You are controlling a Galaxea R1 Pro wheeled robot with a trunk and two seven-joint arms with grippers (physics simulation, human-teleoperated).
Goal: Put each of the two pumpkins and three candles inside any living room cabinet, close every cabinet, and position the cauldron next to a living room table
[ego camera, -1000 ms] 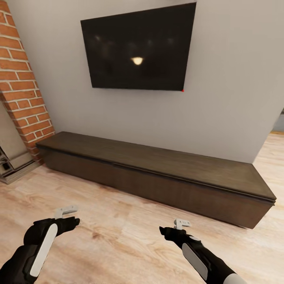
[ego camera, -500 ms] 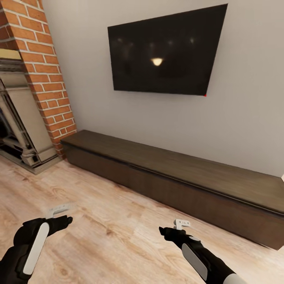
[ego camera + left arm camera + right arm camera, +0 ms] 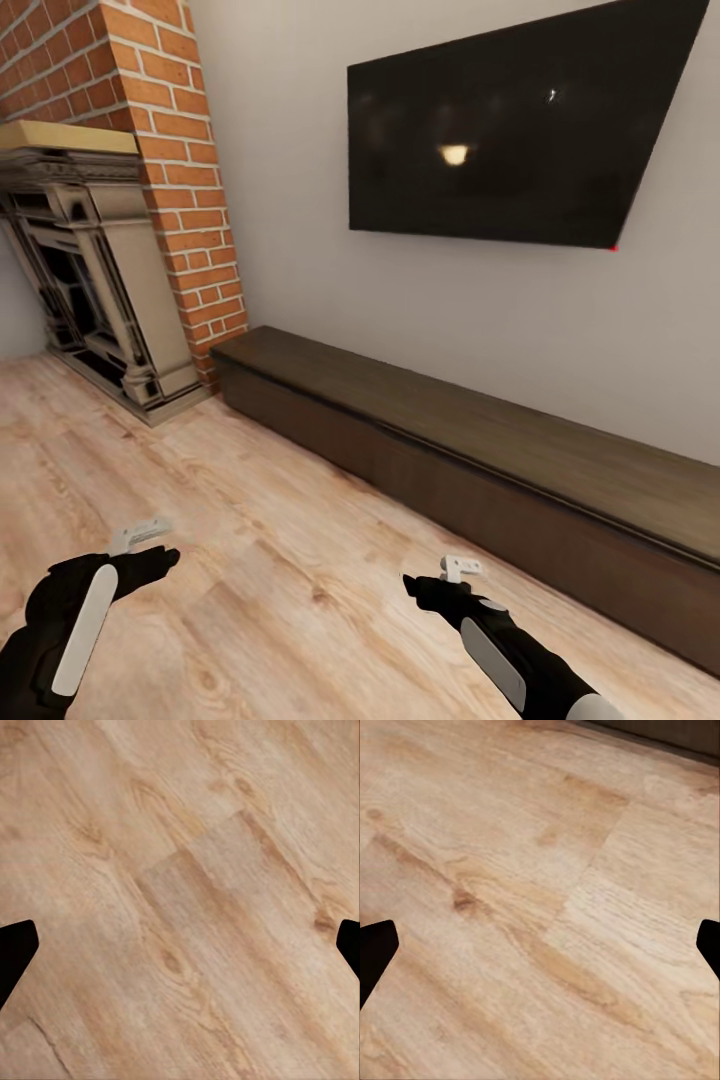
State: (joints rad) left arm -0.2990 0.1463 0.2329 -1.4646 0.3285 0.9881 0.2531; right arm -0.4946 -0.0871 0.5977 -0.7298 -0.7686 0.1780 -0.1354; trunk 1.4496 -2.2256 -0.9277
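The long, low dark-brown cabinet [image 3: 480,440] runs along the grey wall, and its fronts look shut. My left gripper [image 3: 145,540] hovers open over the wood floor, well short of the cabinet. Its dark fingertips [image 3: 15,949] stand far apart with only floorboards between them. My right gripper [image 3: 455,572] is also open and empty above the floor, a short way in front of the cabinet. A strip of the cabinet's base [image 3: 675,731] shows at the edge of the right wrist view. The pumpkins, candles, cauldron and table are out of view.
A red brick chimney [image 3: 170,150] with a grey stone fireplace [image 3: 90,270] stands left of the cabinet. A black TV [image 3: 510,130] hangs on the wall above it. Light wood floor [image 3: 250,480] stretches between me and the cabinet.
The whole view has swung left, bringing the fireplace into the picture and pushing the cabinet's right end out of it. My left arm sits slightly further left in the picture; the right arm is unchanged.
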